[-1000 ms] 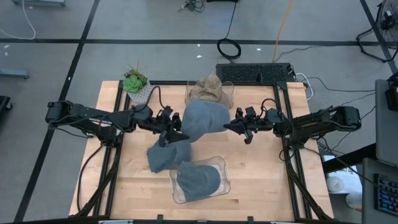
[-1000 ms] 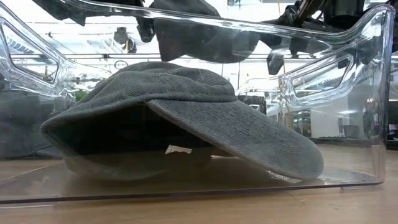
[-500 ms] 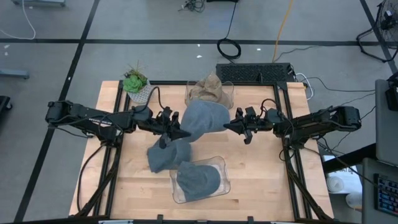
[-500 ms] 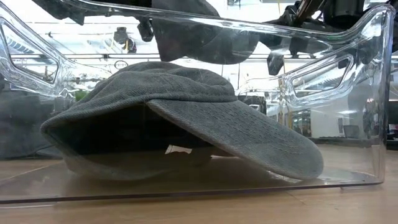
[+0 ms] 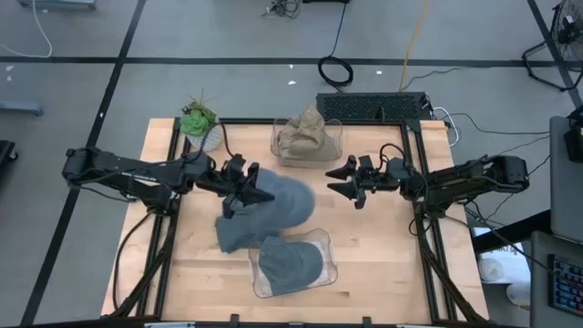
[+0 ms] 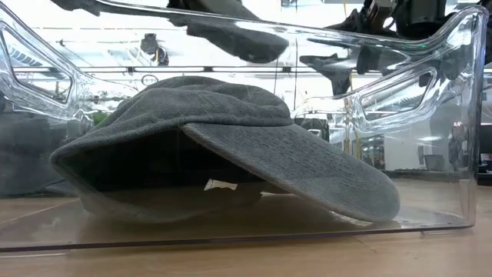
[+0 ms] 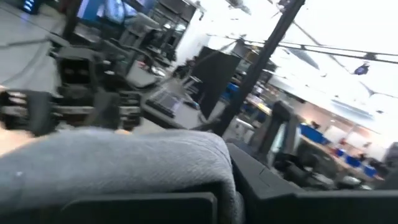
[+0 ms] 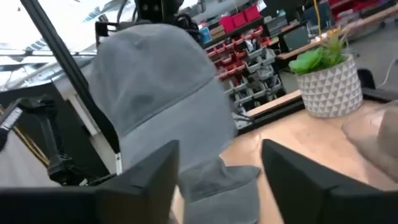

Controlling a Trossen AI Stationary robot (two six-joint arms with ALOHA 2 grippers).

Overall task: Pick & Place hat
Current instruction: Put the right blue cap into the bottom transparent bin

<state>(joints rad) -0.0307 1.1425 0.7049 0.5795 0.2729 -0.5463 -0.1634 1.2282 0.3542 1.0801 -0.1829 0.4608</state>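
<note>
Left tool (image 5: 248,194) grips a grey hat (image 5: 278,206); right tool (image 5: 344,183) gapes empty; tan hat (image 5: 306,133) beyond.

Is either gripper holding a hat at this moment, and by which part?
The left gripper holds the grey hat by its left edge. The right gripper is open, apart from it, holding nothing.

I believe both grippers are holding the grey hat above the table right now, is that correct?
Not quite: only the left gripper holds the grey hat. In the high view the right gripper has its jaws open, apart from the hat.
</note>
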